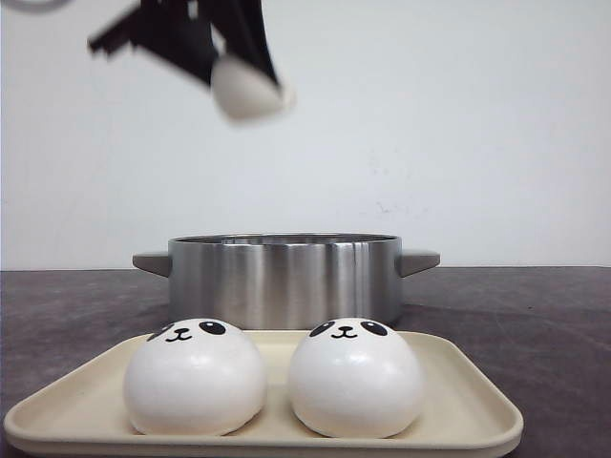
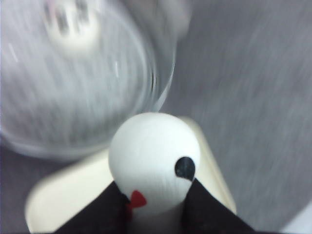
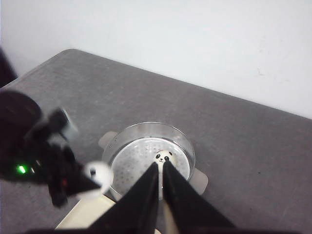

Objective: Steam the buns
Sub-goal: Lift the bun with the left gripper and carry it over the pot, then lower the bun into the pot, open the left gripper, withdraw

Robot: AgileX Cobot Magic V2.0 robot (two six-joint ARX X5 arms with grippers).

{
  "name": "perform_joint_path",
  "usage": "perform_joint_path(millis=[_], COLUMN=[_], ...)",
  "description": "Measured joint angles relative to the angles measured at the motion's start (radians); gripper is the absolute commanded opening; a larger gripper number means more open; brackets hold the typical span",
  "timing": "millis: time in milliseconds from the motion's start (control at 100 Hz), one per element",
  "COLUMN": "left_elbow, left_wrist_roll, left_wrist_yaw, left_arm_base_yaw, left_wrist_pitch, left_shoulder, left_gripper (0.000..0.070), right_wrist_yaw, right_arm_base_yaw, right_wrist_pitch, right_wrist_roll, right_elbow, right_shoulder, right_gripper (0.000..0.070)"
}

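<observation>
The left gripper (image 1: pixel 246 84) is closed on a smooth white dome-shaped bun (image 1: pixel 248 89) and holds it high in the air, above and a little left of centre over the round brushed stainless-steel steamer pot (image 1: pixel 284 279). In the left wrist view the carried bun sits pinched between the two dark fingers (image 2: pixel 207 209), one black marking showing on its surface, with the pot's open mouth lying beyond it and the near-side tray below. That view is blurred, so fine detail is lost.

The right gripper (image 3: pixel 161 168) hangs well above the table (image 3: pixel 243 146) with its fingers drawn almost together and nothing between them.

One panda-faced white bun (image 3: pixel 164 157) already rests on the perforated floor inside the pot, toward its right half as the right wrist view shows it. Two more panda-faced white buns (image 1: pixel 195 377) (image 1: pixel 355 377) sit side by side on the cream rounded-rectangle plastic tray (image 1: pixel 468 401) at the near edge of the table, just in front of the pot, their faces tilted upward.

The relation that matters: the pot's opening lies below the carried bun and slightly to the right and far side of it. Judging from this, the left arm is placed to lower the bun into the free left part of the steamer floor, clear of the bun already there. Roughly half of the loading appears to remain.
</observation>
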Motion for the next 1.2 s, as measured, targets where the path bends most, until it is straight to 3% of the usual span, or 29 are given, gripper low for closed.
perform_joint_path(millis=[570, 1020, 1080, 1200], left_elbow=[0.217, 0.23, 0.231, 0.235], left_wrist_roll=[0.14, 0.145, 0.145, 0.145], left_wrist_yaw=[-0.017, -0.037, -0.037, -0.036], left_arm_base_yaw=[0.219, 0.275, 0.278, 0.28], left_wrist_pitch=[0.009, 0.18, 0.188, 0.192], left_shoulder=[0.37, 0.541, 0.545, 0.559], left_gripper=[0.0001, 0.0004, 0.0058, 0.0289], right_wrist_yaw=[0.012, 0.047, 0.047, 0.047], right_arm_base_yaw=[0.0, 0.0, 0.0, 0.0], right_wrist_pitch=[0.005, 0.002, -0.001, -0.005], right_wrist_roll=[0.0, 0.0, 0.0, 0.0], right_elbow=[0.0, 0.0, 0.0, 0.0], right_shoulder=[0.0, 0.001, 0.001, 0.001], right_gripper=[0.0008, 0.0008, 0.0008, 0.0008])
